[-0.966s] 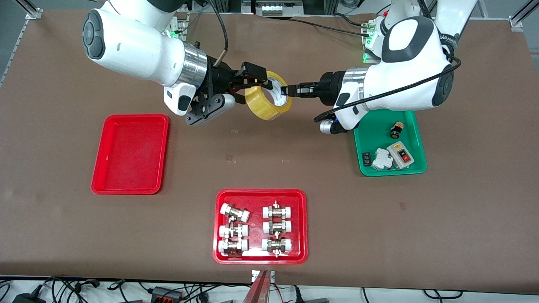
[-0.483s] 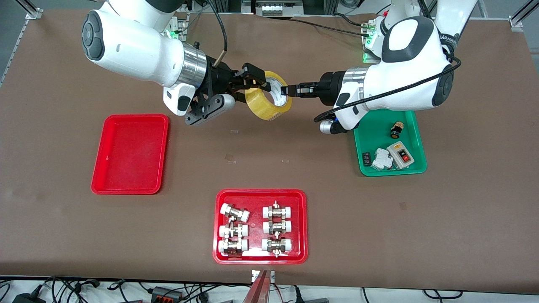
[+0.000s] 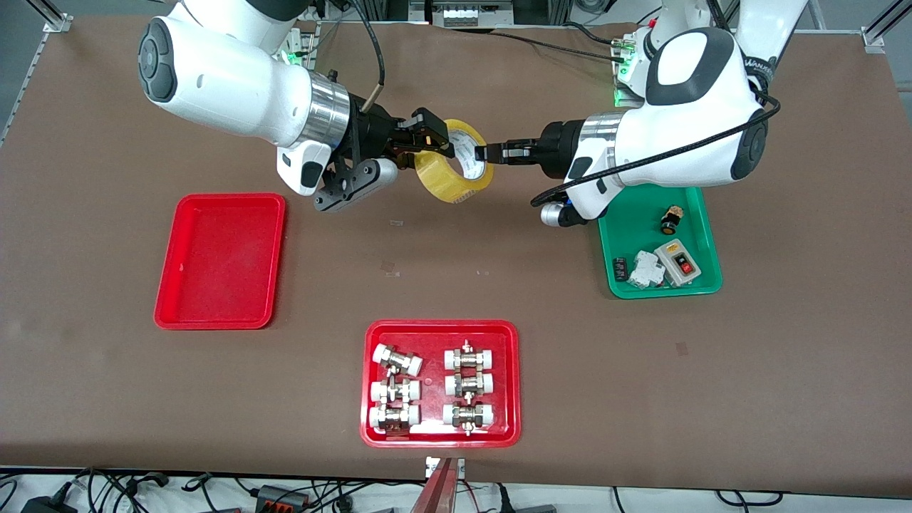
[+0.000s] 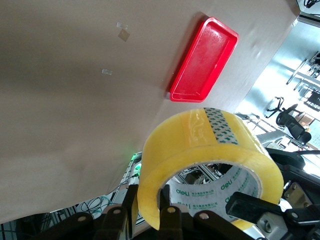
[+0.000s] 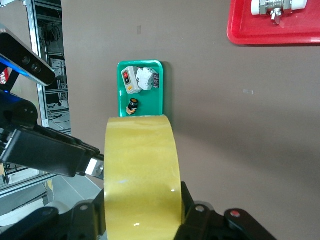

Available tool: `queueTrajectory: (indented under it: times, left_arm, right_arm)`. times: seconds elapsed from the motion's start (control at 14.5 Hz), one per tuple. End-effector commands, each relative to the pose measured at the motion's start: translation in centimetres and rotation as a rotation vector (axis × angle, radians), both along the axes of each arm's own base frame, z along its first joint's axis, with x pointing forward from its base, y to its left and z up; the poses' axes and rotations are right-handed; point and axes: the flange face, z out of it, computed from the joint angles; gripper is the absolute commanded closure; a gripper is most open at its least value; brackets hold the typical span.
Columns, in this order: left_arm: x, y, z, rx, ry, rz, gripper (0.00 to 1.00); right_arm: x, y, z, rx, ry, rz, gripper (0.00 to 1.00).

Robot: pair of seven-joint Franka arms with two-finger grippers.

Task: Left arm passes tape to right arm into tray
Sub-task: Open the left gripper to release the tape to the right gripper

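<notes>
The yellow tape hangs in the air over the table's middle, between both grippers. My left gripper is shut on the roll's wall, one finger inside the white core and one outside, as the left wrist view shows. My right gripper is closed across the roll's width, with its fingers against both flat sides of the tape. The plain red tray lies empty toward the right arm's end of the table, nearer the front camera than the tape. It also shows in the left wrist view.
A green tray with switches and small parts lies under the left arm. It also shows in the right wrist view. A red tray of white-capped metal fittings sits near the table's front edge.
My right gripper's fingers have drawn in around the tape, from spread wide to pressed on its sides. The left gripper and the tape have stayed in place.
</notes>
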Motion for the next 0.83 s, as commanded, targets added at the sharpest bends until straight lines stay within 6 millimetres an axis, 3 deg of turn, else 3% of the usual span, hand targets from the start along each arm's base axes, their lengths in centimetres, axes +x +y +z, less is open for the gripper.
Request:
queueTrajectory:
  times: [0.0,0.07,0.14,0.41,0.55,0.76]
  left_arm:
    - [0.2,0.1,1.0,-0.018,0.003,0.003,0.75]
    - [0.1,0.1,0.9,-0.015,0.011,-0.006,0.19]
    - [0.2,0.5,0.9,-0.013,0.006,-0.017,0.0]
    - [0.9,3.3,1.1,-0.006,0.034,-0.022,0.0]
    - [1.2,5.6,2.4,0.011,0.033,-0.034,0.0]
    - [1.4,9.1,4.0,0.198,-0.039,-0.102,0.0]
  right_arm:
    - [0.2,0.0,0.7,0.013,0.011,-0.003,0.68]
    - [0.3,-0.1,0.7,0.013,0.011,-0.005,0.68]
    - [0.3,-0.1,0.7,0.013,0.01,-0.004,0.68]
    - [0.3,-0.2,0.7,0.011,0.006,-0.003,0.68]
    - [0.7,-0.7,0.2,0.006,-0.009,0.012,0.68]
    - [3.5,-2.9,-3.8,-0.021,0.034,-0.021,0.68]
